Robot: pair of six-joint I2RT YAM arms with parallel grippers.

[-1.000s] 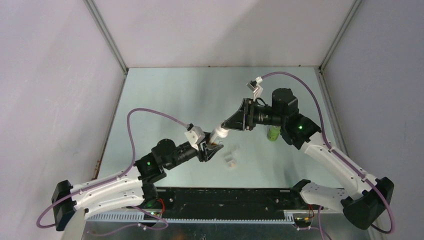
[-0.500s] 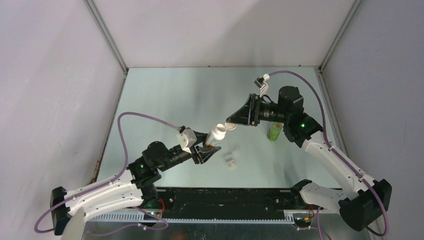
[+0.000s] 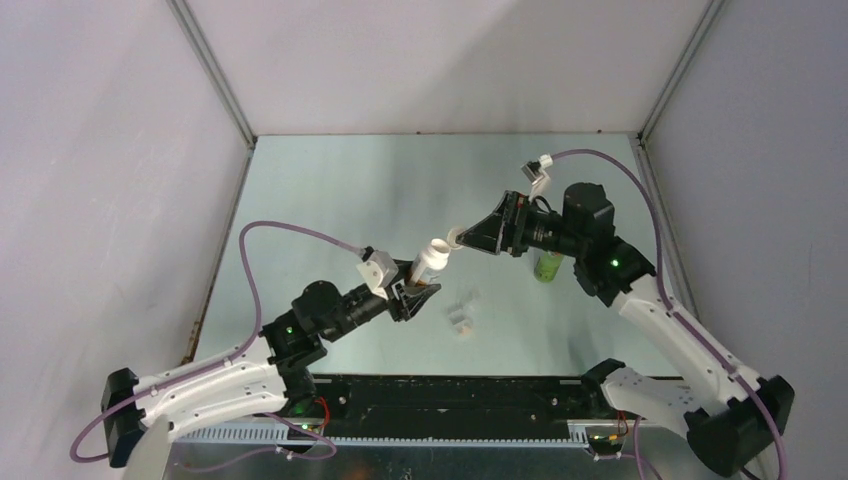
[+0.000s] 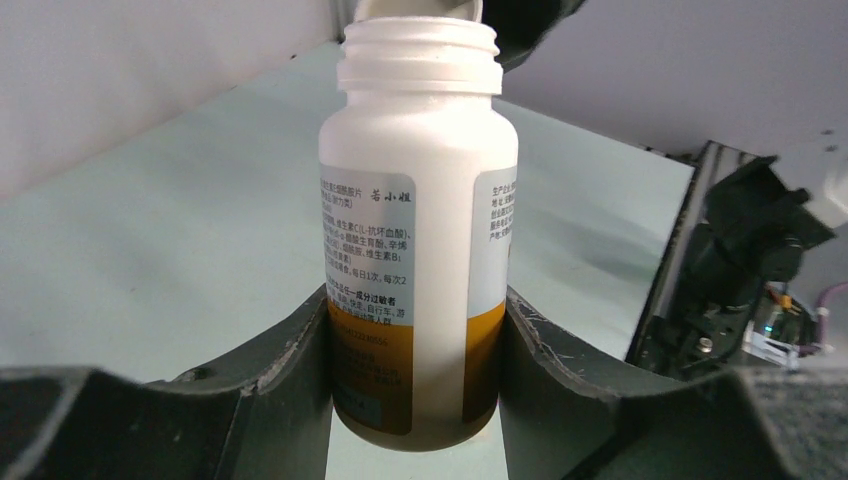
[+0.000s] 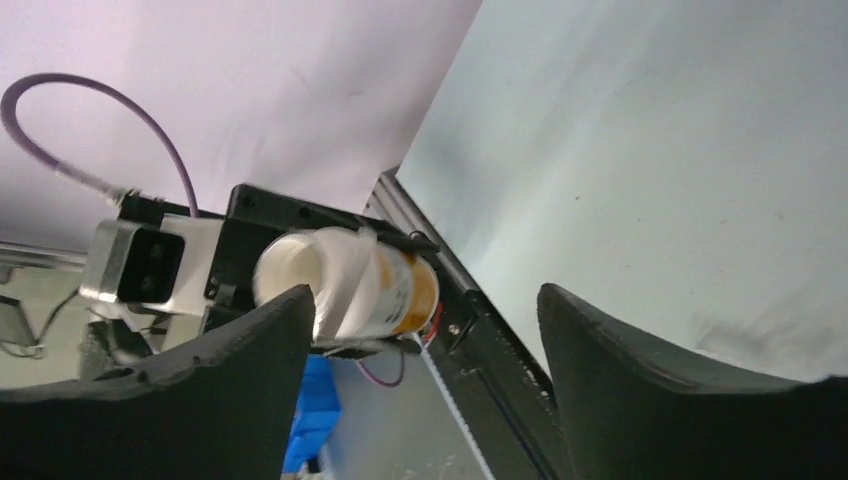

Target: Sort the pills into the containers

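My left gripper [image 3: 417, 291] is shut on the lower part of a white pill bottle [image 3: 431, 261] with an orange-banded label, held tilted above the table. In the left wrist view the bottle [image 4: 415, 230] stands between the fingers [image 4: 280, 370], its threaded mouth uncapped. A white cap [image 3: 455, 237] shows at the tips of my right gripper [image 3: 463, 240], just past the mouth; whether it is held I cannot tell. In the right wrist view my right gripper [image 5: 425, 310] is open wide, with the bottle [image 5: 345, 282] beyond its left finger. The small whitish containers [image 3: 461, 313] lie on the table below the bottle. No pills show.
A green bottle [image 3: 547, 266] stands on the table under the right arm's wrist. Grey walls close in the pale green table [image 3: 350, 190] on three sides. A black rail [image 3: 450, 395] runs along the near edge between the arm bases.
The right gripper's jaws have spread wide and it has moved only a little, staying close to the bottle's top, which is now uncapped. The left gripper still holds the bottle, in nearly the same place.
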